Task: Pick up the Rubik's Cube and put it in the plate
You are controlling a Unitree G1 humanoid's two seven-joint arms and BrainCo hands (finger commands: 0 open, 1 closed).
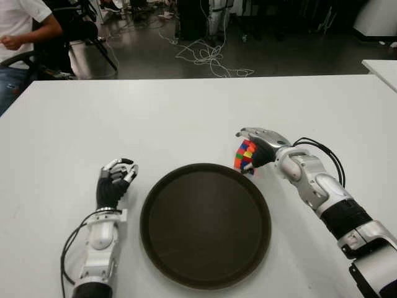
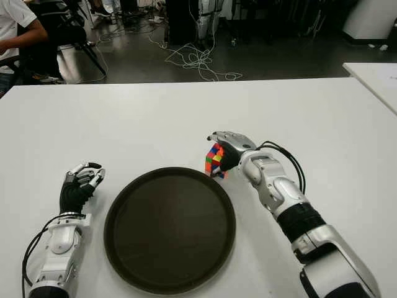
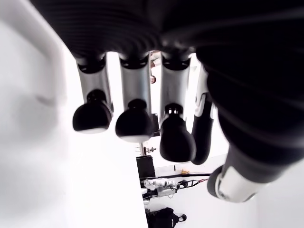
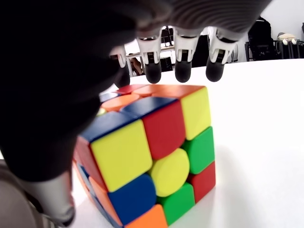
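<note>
Two hands in shot, only one working. Nearest: plate (image 1: 205,225), dark, round, nothing in it, sits on the white table (image 1: 186,118) btwn both arms, prob. so either can reach it. Left hand (image 1: 115,181) shows just beside the plate's left rim, idle; wrist view shows its fingers (image 3: 134,124) curled loosely w/ nothing in them. Further back, right hand (image 1: 254,151) is on the Rubik's Cube (image 1: 244,156), which is right at the plate's far-right rim, flat on the table. Whether it touches the rim, can't tell. Right wrist view: fingers (image 4: 183,66) arched over the cube's far top edge, tips near or on it, thumb down the near side, so wrapped around it, not spread wide. Looks like a grasp just made or a lift just starting, w/ only a short carry over the rim left. Beyond the table edge: floor cables (image 1: 208,57), and a seated person (image 1: 18,31) far left.
</note>
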